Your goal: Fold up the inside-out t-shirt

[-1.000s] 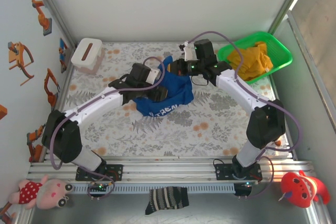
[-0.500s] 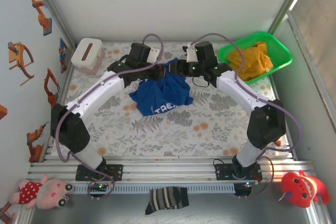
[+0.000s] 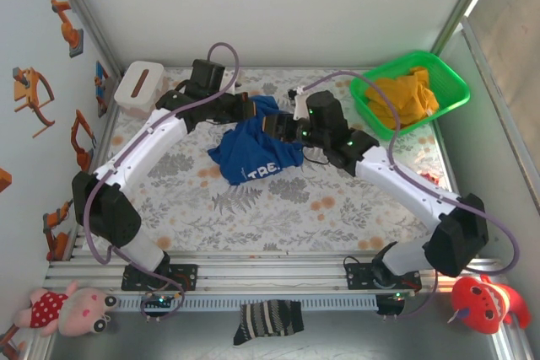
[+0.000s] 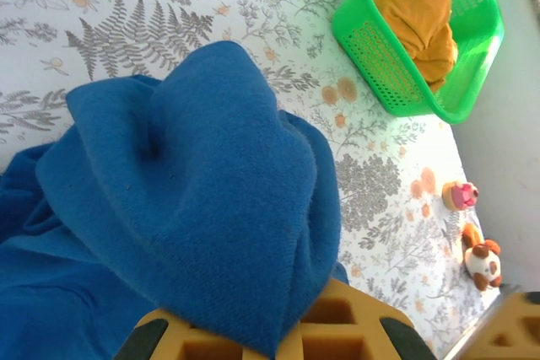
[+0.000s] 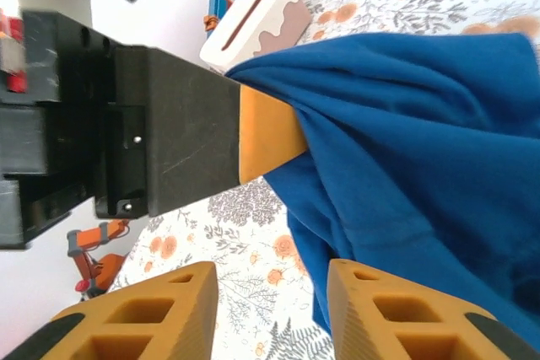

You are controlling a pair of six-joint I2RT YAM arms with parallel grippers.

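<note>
The inside-out t-shirt [image 3: 253, 158] is a royal-blue bunch with white lettering on the flowered table, middle back. My left gripper [image 3: 249, 112] is shut on its back edge and holds that part raised. In the left wrist view the blue cloth [image 4: 186, 208] drapes over the closed orange pads [image 4: 354, 330]. My right gripper [image 3: 277, 126] stands open just right of that held edge. In the right wrist view its fingers [image 5: 135, 318] are spread over bare table, with the shirt [image 5: 422, 141] beside the right-hand finger and the left gripper's pad [image 5: 266, 132] pinching cloth ahead.
A green basket [image 3: 364, 90] holding a yellow-orange garment [image 3: 405, 94] sits at the back right. A white box [image 3: 139, 88] is at the back left. A striped sock [image 3: 268, 322] and plush toys [image 3: 72, 309] [image 3: 488, 301] lie by the front rail.
The left gripper closed on the shirt and drew its edge back and up. The right gripper let go, opened and shifted slightly toward the front, its elbow swinging out right.
</note>
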